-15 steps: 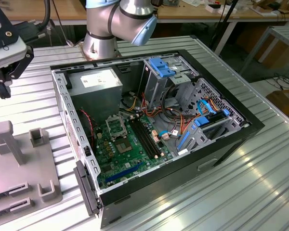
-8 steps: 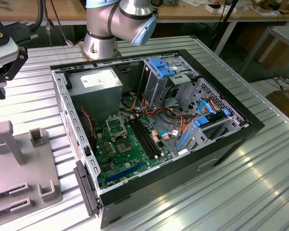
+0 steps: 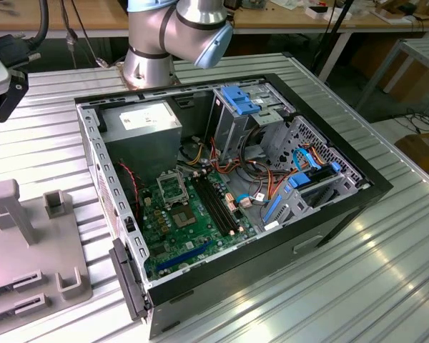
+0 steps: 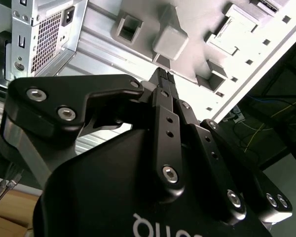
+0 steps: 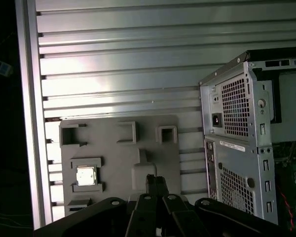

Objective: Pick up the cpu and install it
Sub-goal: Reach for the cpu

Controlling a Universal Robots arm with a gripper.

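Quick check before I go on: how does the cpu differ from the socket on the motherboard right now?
Place: the cpu lies in a recess of the grey fixture plate on the table, outside the case; the socket sits on the motherboard inside the open case. Look: the cpu shows a bright silver top; the socket shows a dark centre in a metal frame. Both are square and lie flat.

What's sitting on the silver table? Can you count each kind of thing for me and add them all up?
Computer case: 1
Grey holder plate: 1
cpu, lying in a pocket of the plate: 1
Robot arm: 1
Total: 4
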